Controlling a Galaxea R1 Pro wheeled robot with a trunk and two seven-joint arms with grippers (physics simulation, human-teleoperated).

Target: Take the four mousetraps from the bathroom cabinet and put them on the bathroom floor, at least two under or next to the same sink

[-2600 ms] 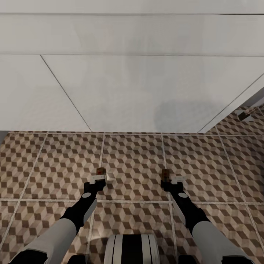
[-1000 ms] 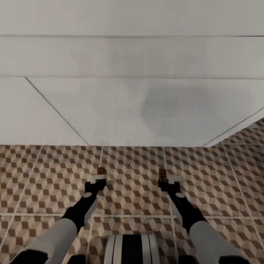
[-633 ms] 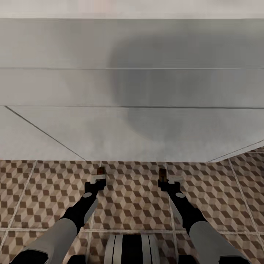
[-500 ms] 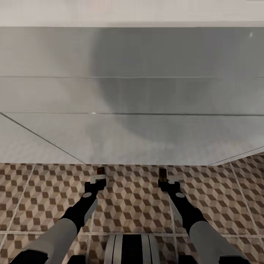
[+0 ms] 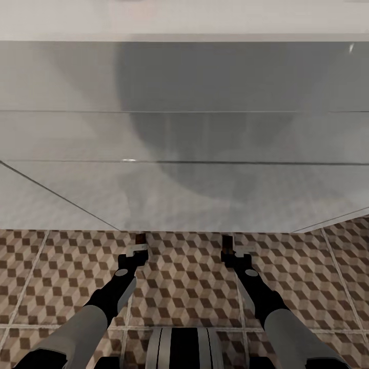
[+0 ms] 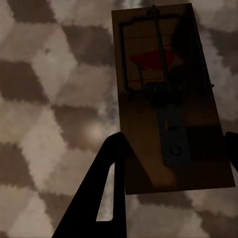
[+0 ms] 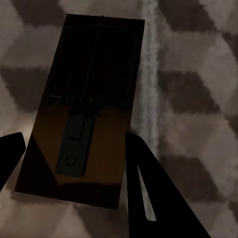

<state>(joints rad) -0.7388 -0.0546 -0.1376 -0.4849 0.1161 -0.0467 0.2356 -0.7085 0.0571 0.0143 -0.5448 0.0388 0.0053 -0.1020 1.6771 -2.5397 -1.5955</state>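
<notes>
Two mousetraps in hand as I near the bathroom sink, whose white front has grown larger in head view. Left wrist: left gripper clamps a mousetrap above the bathroom floor. Right wrist: right gripper pinches the second mousetrap; release comes next

A pale grey panelled surface rises just beyond the left pincer; a round shadow darkens it.
</notes>
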